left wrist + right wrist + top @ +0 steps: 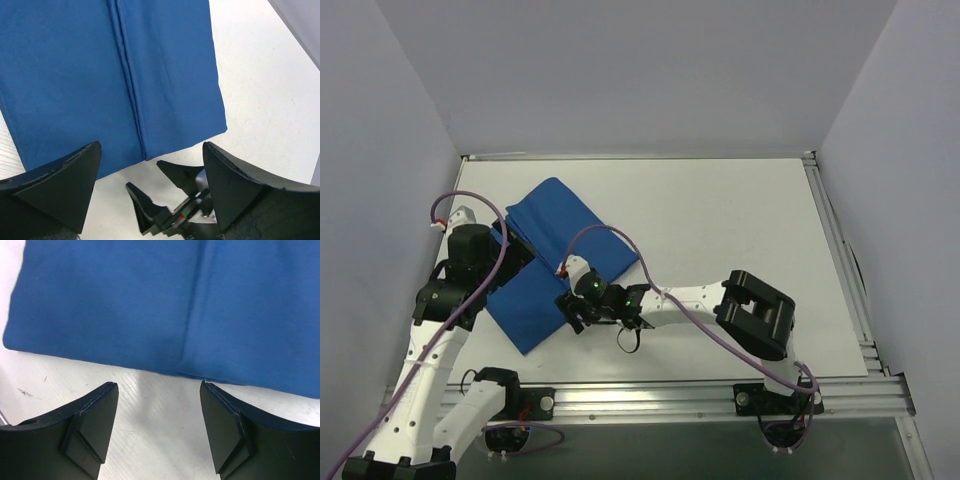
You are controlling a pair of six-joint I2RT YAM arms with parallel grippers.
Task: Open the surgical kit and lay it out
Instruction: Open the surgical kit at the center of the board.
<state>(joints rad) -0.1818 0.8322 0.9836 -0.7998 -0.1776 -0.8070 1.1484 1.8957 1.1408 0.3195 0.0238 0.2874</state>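
Note:
The surgical kit is a folded royal-blue cloth wrap (565, 225) lying closed on the left of the white table. It fills the top of the left wrist view (75, 75) and of the right wrist view (125, 300). No metal tray or instruments show. My left gripper (515, 262) is open and empty, hovering over the wrap's left part (150, 155). My right gripper (570, 312) is open and empty, low over the table just off the wrap's near right edge (157, 390). It also shows in the left wrist view (147, 182).
The white table (740, 220) stretches right of the wrap. A metal rail (720, 395) runs along the near edge, and grey walls close off the left, back and right. The right arm's elbow (757, 315) and purple cables (620, 235) lie over the table's middle.

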